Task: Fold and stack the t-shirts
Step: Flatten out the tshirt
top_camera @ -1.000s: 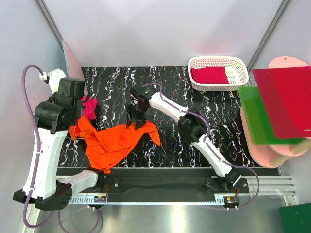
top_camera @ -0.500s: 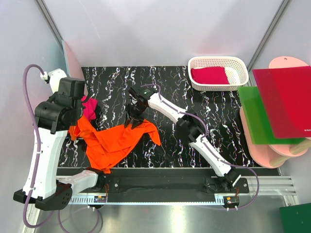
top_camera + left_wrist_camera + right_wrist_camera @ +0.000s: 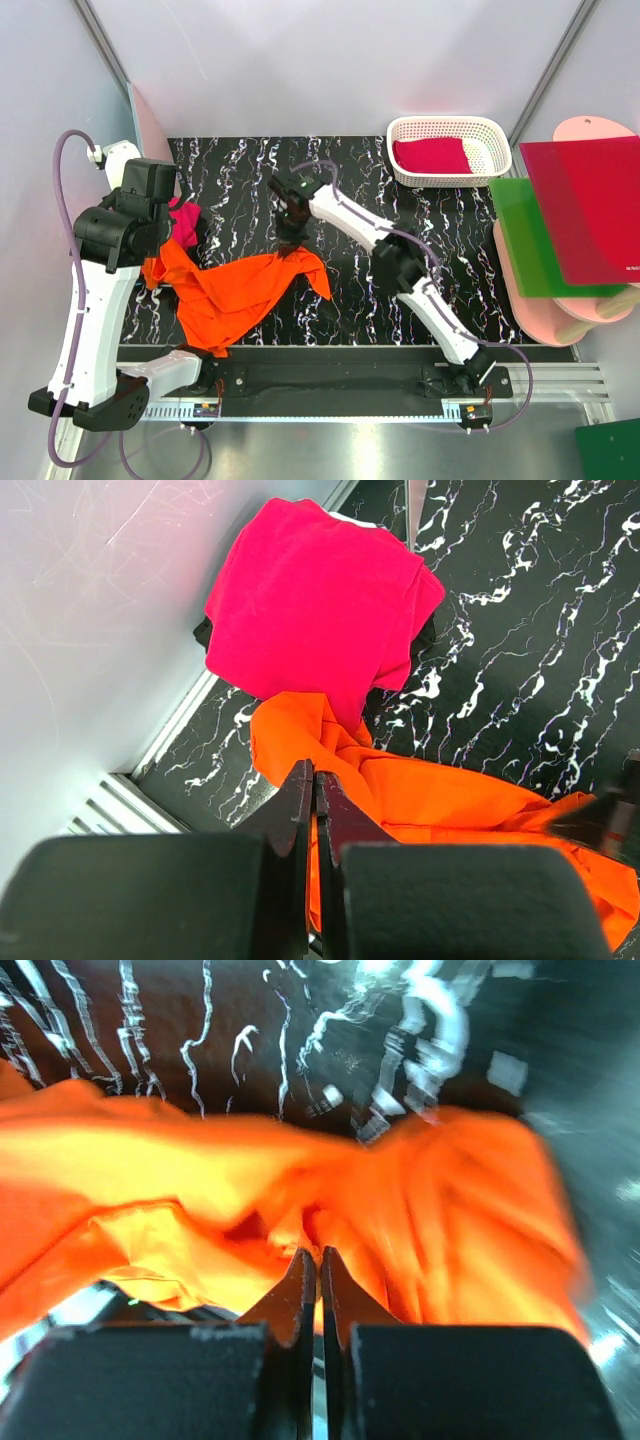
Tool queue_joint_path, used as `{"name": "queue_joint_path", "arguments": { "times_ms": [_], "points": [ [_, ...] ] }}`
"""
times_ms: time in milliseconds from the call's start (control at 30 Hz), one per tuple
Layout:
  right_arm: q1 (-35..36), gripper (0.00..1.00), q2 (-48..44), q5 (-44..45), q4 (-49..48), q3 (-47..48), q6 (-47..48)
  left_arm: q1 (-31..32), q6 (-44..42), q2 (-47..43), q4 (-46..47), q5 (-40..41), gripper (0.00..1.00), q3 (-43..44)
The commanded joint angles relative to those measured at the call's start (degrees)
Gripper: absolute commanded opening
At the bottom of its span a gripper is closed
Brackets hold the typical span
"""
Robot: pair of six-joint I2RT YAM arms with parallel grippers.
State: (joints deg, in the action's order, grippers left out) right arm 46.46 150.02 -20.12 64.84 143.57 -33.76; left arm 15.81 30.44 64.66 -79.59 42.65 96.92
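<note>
Top view: we count three t-shirts. One orange t-shirt [image 3: 235, 295] lies crumpled on the bench [image 3: 450, 260], one magenta t-shirt [image 3: 184, 222] beside it, one crimson t-shirt [image 3: 431, 156] folded in the basket [image 3: 445, 123].
Left wrist: left fingers [image 3: 308, 785] pressed together, holding nothing, high above the orange cloth.
Right wrist: right fingers [image 3: 310, 1272] pressed together, pinching an orange fold.

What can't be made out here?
- Top view: the left arm covers most of the pink t-shirt and the orange t-shirt's left end, and hides the left jaws.
- Right wrist view: motion blur; how much orange cloth the shut right jaws pinch is unclear.
- Top view, basket: the crimson t-shirt is too small to count folds.
- Left wrist view: the left jaws block the orange cloth's near part.
</note>
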Motion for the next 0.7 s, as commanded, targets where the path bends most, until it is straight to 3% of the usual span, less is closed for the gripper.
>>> {"name": "queue_joint_path", "arguments": {
  "times_ms": [0,33,200,233,367,467,567,667],
  "points": [
    [-1.1,0.0,-21.41,20.26,0.46,-1.44,5.72,-0.26,-0.2,-0.33,-2.32,0.94,0.0,1.34],
    [-1.54,0.0,-23.95,28.21,0.2,-3.71,6.07,-0.26,0.06,-0.41,-2.15,0.77,0.0,1.34],
    [-3.21,0.0,-40.66,44.88,-4.09,-13.47,8.53,-0.26,0.15,-1.29,-1.36,0.5,0.0,0.29],
    [-3.39,0.0,-45.38,48.12,-5.59,-19.75,9.14,-0.26,0.15,-1.47,-1.18,0.15,0.0,0.02],
    [-4.0,0.0,-55.08,47.99,-9.81,-40.86,7.06,-0.26,1.38,-2.52,-1.18,-1.96,0.0,-2.26],
    [-4.01,0.0,-59.3,42.02,-10.96,-56.43,2.22,-0.34,2.17,-3.49,-0.83,-3.28,0.0,-4.29],
    [-4.0,0.0,-64.57,38.75,-11.49,-63.84,-2.53,-0.34,2.08,-3.32,-0.91,-3.19,0.0,-3.15],
    [-4.0,0.0,-70.99,41.99,-12.19,-62.37,-2.28,-0.34,1.38,-2.88,0.04,-3.28,0.0,1.32]
  ]
}}
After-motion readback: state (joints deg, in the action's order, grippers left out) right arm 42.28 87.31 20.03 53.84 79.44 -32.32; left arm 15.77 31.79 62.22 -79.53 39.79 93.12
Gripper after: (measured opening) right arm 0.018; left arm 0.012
